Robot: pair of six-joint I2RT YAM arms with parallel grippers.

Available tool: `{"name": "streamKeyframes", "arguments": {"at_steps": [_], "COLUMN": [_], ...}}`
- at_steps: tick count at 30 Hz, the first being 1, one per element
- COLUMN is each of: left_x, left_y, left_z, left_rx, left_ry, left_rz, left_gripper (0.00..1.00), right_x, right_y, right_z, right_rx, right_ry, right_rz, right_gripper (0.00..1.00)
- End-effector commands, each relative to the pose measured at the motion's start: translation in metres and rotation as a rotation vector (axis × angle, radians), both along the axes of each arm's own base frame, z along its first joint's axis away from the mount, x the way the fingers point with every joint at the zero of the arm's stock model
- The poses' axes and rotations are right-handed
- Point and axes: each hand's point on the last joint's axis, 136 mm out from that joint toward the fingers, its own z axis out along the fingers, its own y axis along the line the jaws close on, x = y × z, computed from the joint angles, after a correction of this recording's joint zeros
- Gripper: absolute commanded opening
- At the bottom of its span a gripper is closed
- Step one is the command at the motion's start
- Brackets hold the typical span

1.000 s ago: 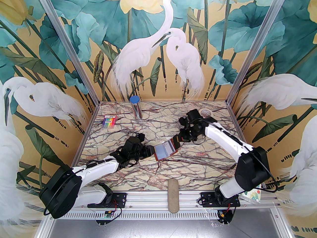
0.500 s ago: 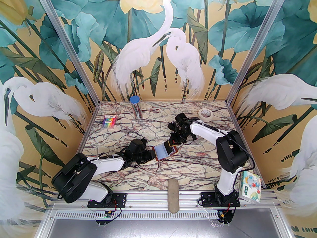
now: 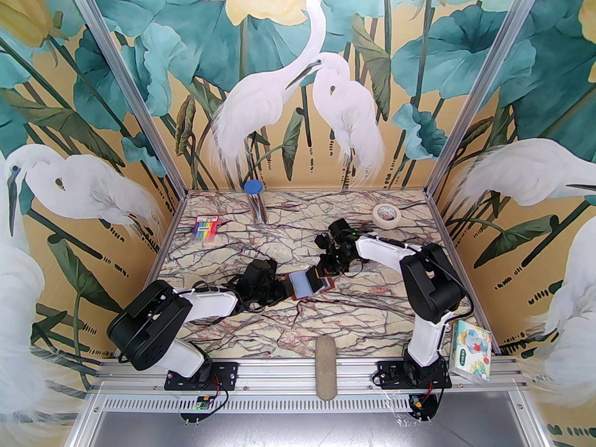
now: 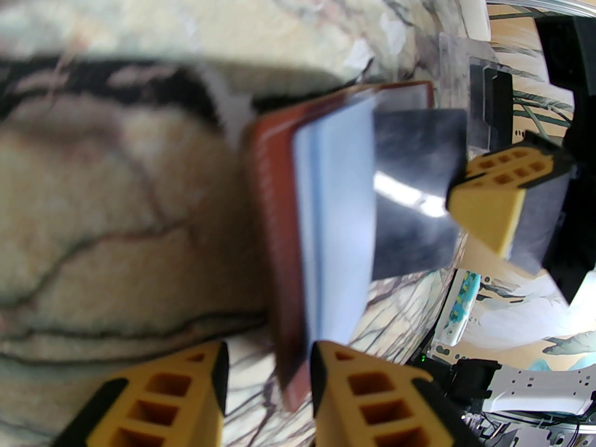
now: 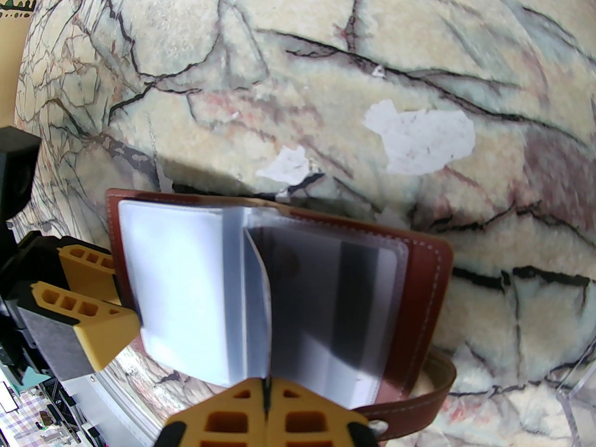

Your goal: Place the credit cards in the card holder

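At the card holder's edge, left jaws half-open.

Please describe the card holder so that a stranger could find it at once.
Look at the middle of the marbled table, between the two arms. The card holder lies open there. Its reddish-brown leather and pale clear sleeves set it apart from the rainbow pen pack far left.

I see the holder (image 3: pixel 311 284) lying open mid-tabletop (image 3: pixel 288 324), left gripper (image 3: pixel 285 290) at its left edge, right gripper (image 3: pixel 321 274) at its right with a card (image 4: pixel 414 193), seemingly partly in a sleeve. Pens (image 3: pixel 205 228) lie far-left, tape (image 3: pixel 387 214) far-right.
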Motion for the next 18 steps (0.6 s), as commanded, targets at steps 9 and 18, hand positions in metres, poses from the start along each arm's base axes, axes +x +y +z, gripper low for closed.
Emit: {"name": "streamKeyframes", "arguments": {"at_steps": [9, 18], "left_x": [0.016, 0.026], "left_y": [0.04, 0.048], "left_z": [-0.003, 0.038], "left_rx": [0.163, 0.154], "left_ry": [0.001, -0.079], "left_rz": [0.036, 0.038], "left_gripper": [0.36, 0.36], "right_x": [-0.006, -0.008], "right_y": [0.007, 0.019], "right_z": [0.004, 0.006], "right_rx": [0.019, 0.022], "right_ry": [-0.029, -0.057], "right_rz": [-0.163, -0.229], "right_gripper": [0.0, 0.0]}}
